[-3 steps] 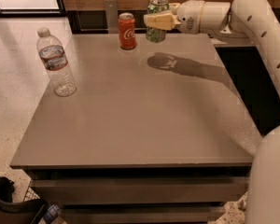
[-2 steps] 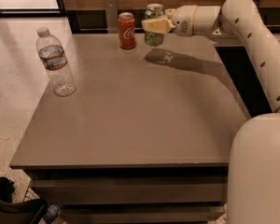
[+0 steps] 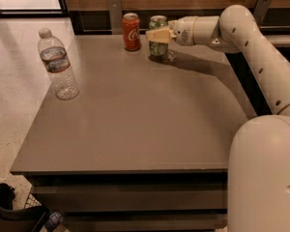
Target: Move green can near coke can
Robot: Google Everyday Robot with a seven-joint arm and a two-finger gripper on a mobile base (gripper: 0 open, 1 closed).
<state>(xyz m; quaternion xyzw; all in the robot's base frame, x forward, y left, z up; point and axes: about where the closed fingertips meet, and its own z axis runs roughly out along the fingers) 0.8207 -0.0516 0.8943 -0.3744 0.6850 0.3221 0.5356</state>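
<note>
Gripping the green can (image 3: pixel 158 50), the claw (image 3: pixel 155 35) had lowered it onto the bench (image 3: pixel 135 115), just beside the coke can (image 3: pixel 131 31); seemingly only release remained.

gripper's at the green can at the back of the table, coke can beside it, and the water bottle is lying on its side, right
Not quite: the camera view shows the water bottle standing upright, not lying. The rest holds: the gripper is at the green can at the back of the table, coke can beside it.
</note>
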